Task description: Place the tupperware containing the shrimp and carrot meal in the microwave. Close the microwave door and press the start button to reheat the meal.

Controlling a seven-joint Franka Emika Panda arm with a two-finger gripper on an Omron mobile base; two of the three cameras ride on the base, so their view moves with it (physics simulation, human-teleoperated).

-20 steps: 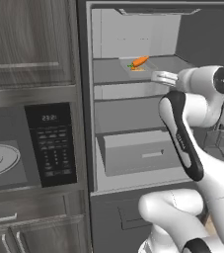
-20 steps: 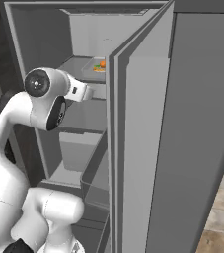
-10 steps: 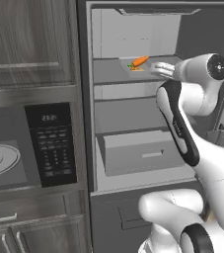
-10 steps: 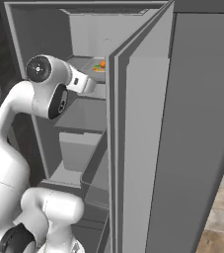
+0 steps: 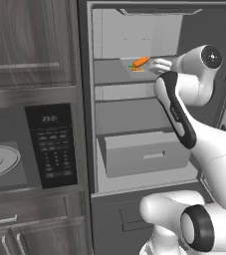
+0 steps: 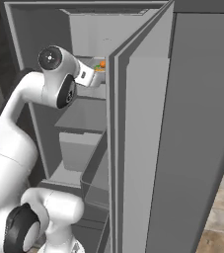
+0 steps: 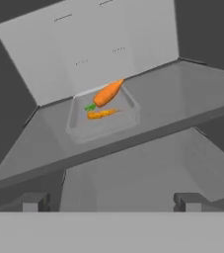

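The first step, fetching the meal, is judged under way. The tupperware [image 7: 102, 114], holding a carrot [image 7: 107, 93], sits on a fridge shelf [image 7: 192, 94]. The pincer [image 5: 160, 65], spread wide and empty, is held just short of it. Next, the tray's rim must be straddled and clamped.

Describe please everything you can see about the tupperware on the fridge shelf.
The tupperware is a small, shallow rectangular tray with rounded corners, pale grey and slightly see-through, like plastic, with no lid. It sits flat and upright on an upper fridge shelf, near the back wall. Inside lie an orange carrot with a green top and a paler orange shrimp piece. The open hand is close in front of it, not touching it.
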